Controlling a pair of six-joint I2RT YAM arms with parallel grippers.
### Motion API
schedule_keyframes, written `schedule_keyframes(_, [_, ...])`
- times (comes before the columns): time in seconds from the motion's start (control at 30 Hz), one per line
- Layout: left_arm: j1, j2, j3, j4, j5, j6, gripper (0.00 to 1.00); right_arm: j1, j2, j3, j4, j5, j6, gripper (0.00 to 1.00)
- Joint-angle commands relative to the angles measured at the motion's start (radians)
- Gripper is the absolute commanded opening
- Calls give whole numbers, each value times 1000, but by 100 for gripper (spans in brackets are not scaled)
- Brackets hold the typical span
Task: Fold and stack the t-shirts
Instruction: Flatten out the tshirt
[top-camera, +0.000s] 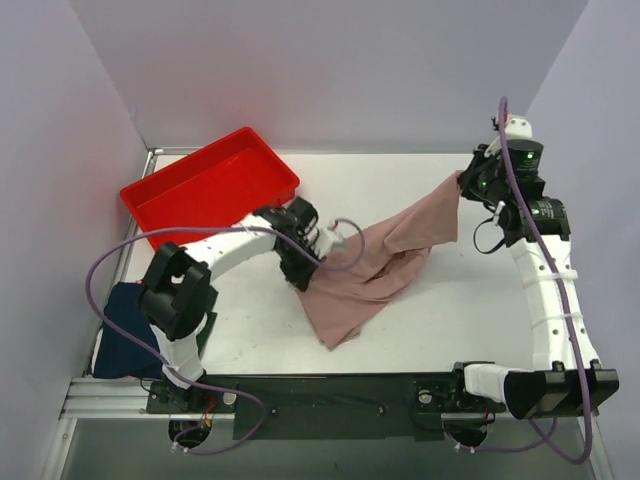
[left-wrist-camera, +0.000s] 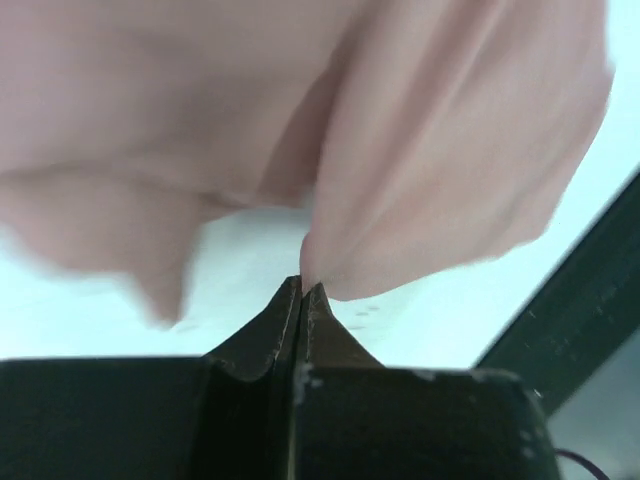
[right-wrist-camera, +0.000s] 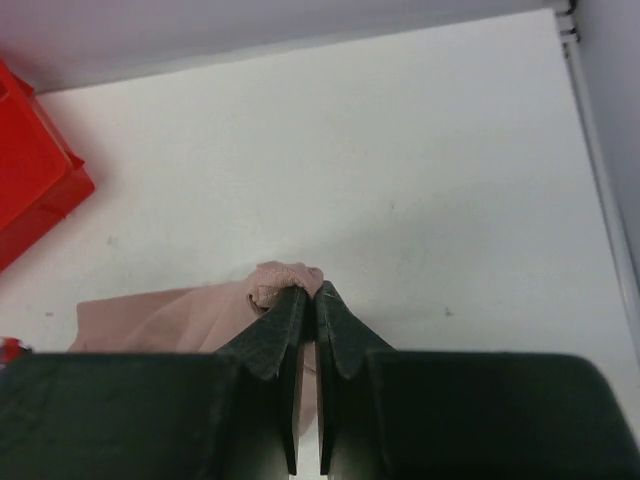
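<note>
Pink t-shirt (top-camera: 372, 268) unfolded, nothing stacked
Left hand (top-camera: 303, 268) and right hand (top-camera: 462, 183) each pinch its edge, right of the red tray (top-camera: 215, 185); navy t-shirt (top-camera: 122, 335), seemingly folded, lies near that tray

The dusty-pink shirt (top-camera: 370, 265) drapes rumpled, its right end raised; the navy shirt (top-camera: 120, 335) lies folded well left.
</note>
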Motion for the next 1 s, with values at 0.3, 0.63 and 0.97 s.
schedule_keyframes(0.3, [259,-247,912,-295,-458,285,0,-161,-175,451,-43,42,-95,0])
schedule_keyframes(0.63, [294,-260,1252,-268,-699,390,0,-163,-285,577,-68,93,-149,0])
schedule_keyframes(0.97, [294,-277,1432,-331,-803,397,0,-140,-478,484,-86,87,-201,0])
